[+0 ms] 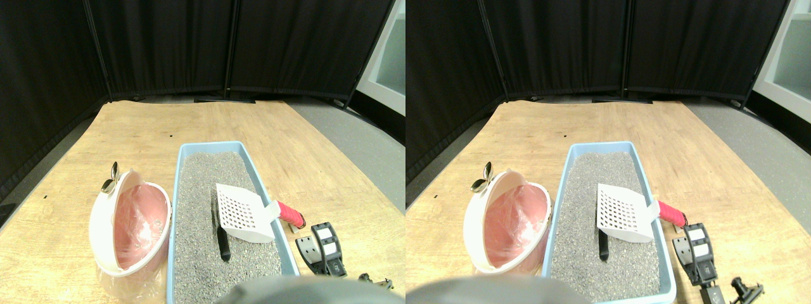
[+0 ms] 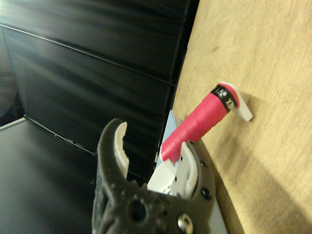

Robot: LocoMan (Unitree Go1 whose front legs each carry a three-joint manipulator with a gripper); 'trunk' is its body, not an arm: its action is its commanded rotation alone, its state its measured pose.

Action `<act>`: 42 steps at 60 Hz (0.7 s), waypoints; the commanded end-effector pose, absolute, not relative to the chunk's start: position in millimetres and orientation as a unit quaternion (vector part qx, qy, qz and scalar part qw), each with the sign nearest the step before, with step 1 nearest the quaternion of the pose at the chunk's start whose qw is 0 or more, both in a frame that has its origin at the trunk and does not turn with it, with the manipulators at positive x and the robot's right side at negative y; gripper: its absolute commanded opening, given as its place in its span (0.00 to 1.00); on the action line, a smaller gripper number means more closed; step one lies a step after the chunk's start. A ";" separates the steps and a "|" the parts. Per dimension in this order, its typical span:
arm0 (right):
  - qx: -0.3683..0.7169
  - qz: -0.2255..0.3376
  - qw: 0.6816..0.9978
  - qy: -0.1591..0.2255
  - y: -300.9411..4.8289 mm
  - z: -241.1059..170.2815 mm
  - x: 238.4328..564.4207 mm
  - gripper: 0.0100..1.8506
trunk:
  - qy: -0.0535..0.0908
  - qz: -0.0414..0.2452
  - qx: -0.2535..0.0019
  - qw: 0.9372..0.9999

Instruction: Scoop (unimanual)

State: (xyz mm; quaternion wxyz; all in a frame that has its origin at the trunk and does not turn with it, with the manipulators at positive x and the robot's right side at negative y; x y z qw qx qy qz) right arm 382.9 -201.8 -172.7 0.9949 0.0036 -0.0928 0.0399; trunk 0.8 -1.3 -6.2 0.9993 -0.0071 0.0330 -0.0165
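Note:
A white slotted scoop (image 1: 241, 212) lies in the light blue litter tray (image 1: 209, 146). Its head rests on the grey litter and its pink wrapped handle (image 1: 290, 214) pokes out over the tray's right rim. In the litter just left of the scoop head sits a small dark elongated lump (image 1: 223, 244). My right gripper (image 1: 313, 235) is on the wooden board just below and right of the handle's end, apart from it. In the wrist view the gripper (image 2: 153, 139) stands open, and the pink handle (image 2: 197, 124) lies just beyond one jaw with nothing held.
A white bin with a pink plastic liner (image 1: 130, 225) stands tilted against the tray's left side, a metal clip (image 1: 111, 179) on its far rim. The wooden board (image 1: 158, 126) stretches back to black curtains. Grey floor lies to the right.

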 end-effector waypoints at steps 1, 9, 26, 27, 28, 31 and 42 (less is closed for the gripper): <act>0.006 0.037 0.994 -0.100 -203.4 -167.7 383.8 0.32 | 0.027 -0.021 -0.011 0.999; 0.032 0.041 0.995 -0.089 -206.0 -169.4 385.9 0.38 | 0.028 -0.021 -0.012 0.999; 0.072 0.058 0.993 -0.073 -207.9 -177.3 393.1 0.40 | 0.028 -0.017 -0.018 0.999; 0.075 0.055 0.993 -0.071 -207.5 -177.8 393.7 0.40 | 0.028 -0.017 -0.018 0.999; 0.076 0.054 0.993 -0.068 -207.2 -178.2 394.4 0.40 | 0.028 -0.017 -0.018 0.999; 0.077 0.046 0.995 -0.054 -206.3 -179.4 396.5 0.40 | 0.027 -0.016 -0.020 0.999; 0.096 0.039 0.994 -0.038 -204.9 -185.3 404.8 0.44 | 0.027 -0.015 -0.023 0.999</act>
